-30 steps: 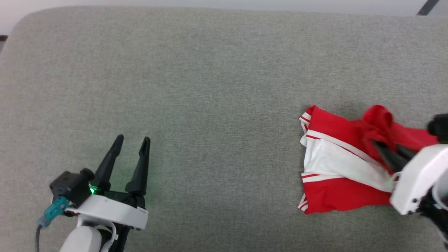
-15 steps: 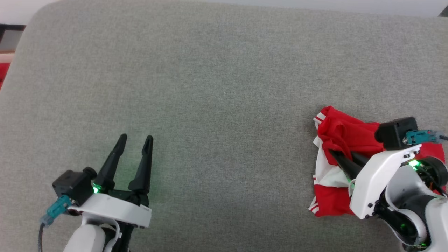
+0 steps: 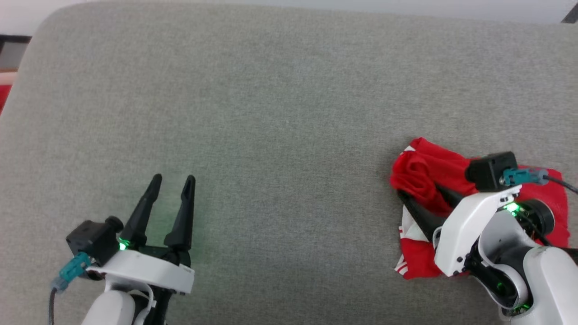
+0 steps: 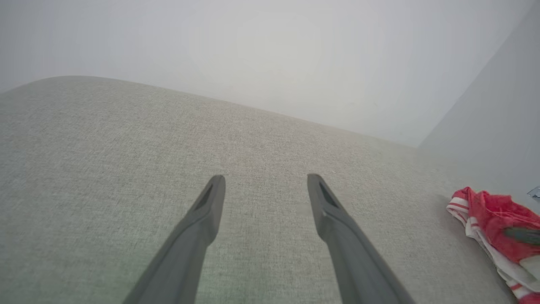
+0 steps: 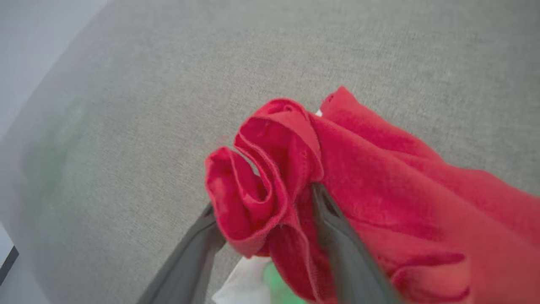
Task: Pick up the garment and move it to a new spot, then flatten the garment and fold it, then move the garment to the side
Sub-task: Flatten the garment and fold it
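Observation:
The garment (image 3: 451,164), a red jersey with white striped trim, lies crumpled at the right of the grey cushion (image 3: 271,113). My right gripper (image 3: 417,192) is at its left end, jaws spread, with a rolled red fold lying loose between and over the fingers. In the right wrist view that fold of the garment (image 5: 379,185) bulges between the two parted fingers of the right gripper (image 5: 263,198). My left gripper (image 3: 174,178) hovers open and empty at the lower left, far from the cloth. The left wrist view has the left gripper (image 4: 265,178) over bare cushion and the garment (image 4: 493,215) at far right.
The cushion's rounded back-left corner and far edge run along the top of the head view. A bit of red (image 3: 2,97) lies beyond the left edge. A pale wall (image 4: 270,50) rises behind the cushion.
The right gripper's jaws have spread from shut on the red fold to apart. Its arm swung further into view and the garment is bunched tighter. The left gripper stayed put.

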